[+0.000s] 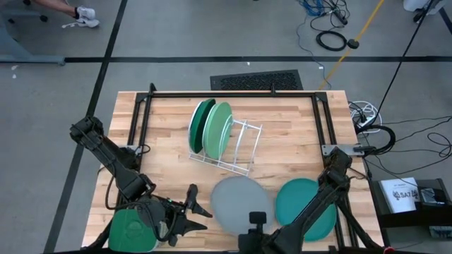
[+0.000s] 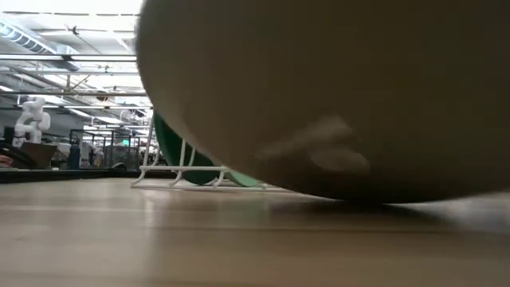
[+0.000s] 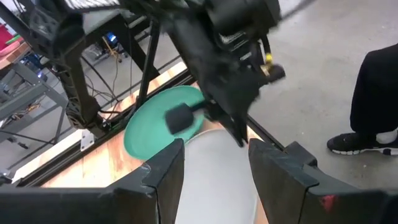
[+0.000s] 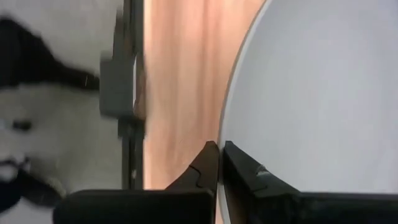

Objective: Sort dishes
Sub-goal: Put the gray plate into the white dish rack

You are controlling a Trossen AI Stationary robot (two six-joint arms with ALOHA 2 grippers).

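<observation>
The grey plate (image 1: 236,201) is near the table's front edge, and my right gripper (image 1: 258,220) is shut on its near rim. In the low view its underside (image 2: 319,96) fills the picture. The teal plate (image 1: 300,201) lies flat on the table to its right, partly under my right arm. The dark green plate (image 1: 200,125) and the mint plate (image 1: 219,128) stand on edge in the white wire rack (image 1: 240,149). My left gripper (image 1: 200,208) hovers open just left of the grey plate, touching nothing. My right gripper pinches the grey plate's near rim (image 4: 225,140) between its two fingers (image 4: 249,171). It comes from the table's near side, slanting down. The plate is tilted, with its near edge raised and its far edge (image 2: 382,201) low at the tabletop.
A green square container (image 1: 133,231) sits at the near left corner under my left arm. A black frame (image 1: 233,94) borders the table's far and side edges. Bare wood lies between the rack and the grey plate. A person's shoes show on the floor beyond the table.
</observation>
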